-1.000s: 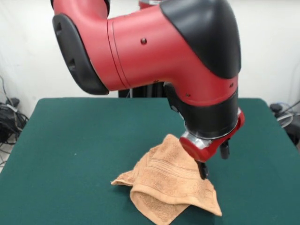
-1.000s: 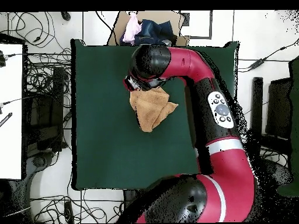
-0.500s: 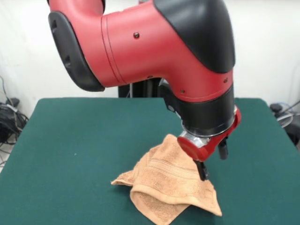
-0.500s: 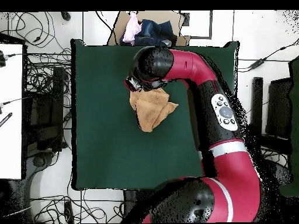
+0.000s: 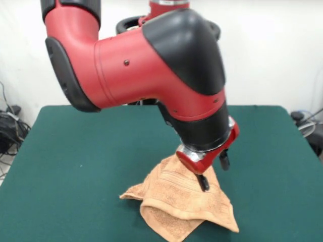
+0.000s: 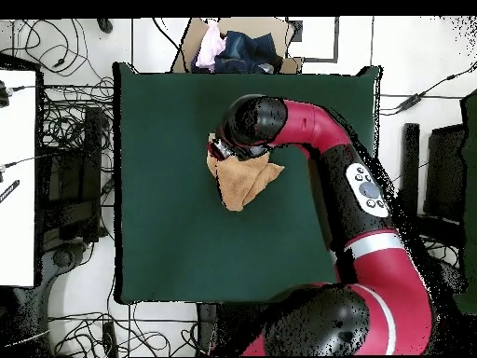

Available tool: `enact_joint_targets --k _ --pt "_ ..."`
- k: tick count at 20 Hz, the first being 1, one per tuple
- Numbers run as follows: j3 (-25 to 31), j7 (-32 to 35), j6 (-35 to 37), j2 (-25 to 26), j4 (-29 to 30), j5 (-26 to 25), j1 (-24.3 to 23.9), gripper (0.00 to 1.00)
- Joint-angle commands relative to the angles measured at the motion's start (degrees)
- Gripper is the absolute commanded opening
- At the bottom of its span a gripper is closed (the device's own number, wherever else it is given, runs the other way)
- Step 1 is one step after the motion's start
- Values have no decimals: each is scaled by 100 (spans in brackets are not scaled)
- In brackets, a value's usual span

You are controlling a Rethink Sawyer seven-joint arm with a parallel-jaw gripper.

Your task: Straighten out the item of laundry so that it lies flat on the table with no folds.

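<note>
The item of laundry [image 5: 176,201], an orange-tan towel, lies crumpled with overlapping folds near the front edge of the green table [image 5: 75,161]. A woven band runs across its upper layer. My gripper [image 5: 213,172] is open, its two black fingers spread with nothing between them. It hangs over the towel's front right part, and the fingertips are well above the cloth. From overhead, the towel [image 6: 244,183] sits a little above the middle of the table [image 6: 158,205], and the gripper [image 6: 220,149] is at its top left corner, partly under the arm.
In the overhead view a cardboard box with clothes [image 6: 238,47] stands just past the table's top edge. Cables [image 6: 65,121] and a white desk [image 6: 19,168] lie to the left. The red arm [image 6: 345,177] runs along the table's right side.
The arm has swung left in the front view, carrying the open gripper from just off the towel's front right corner to above its front right part. The towel has not moved.
</note>
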Motion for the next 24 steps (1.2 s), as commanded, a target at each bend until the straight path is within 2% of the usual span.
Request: enact_joint_targets --k 1,4,6,9,11,13,18,24 --pt "68 -331 -580 276 763 -294 -237 100" --pt "-17 3 -589 275 704 -261 -146 100" --pt "-66 141 -191 286 516 -103 -74 100" --pt "-80 53 456 300 99 13 14 100" --pt "-69 -31 589 357 -145 -5 69 100" --pt "-47 -193 981 521 -677 -16 175 100" --pt "-16 -390 1803 629 -1572 -101 343 100" --pt "52 -416 2121 682 -1915 -162 440 100"
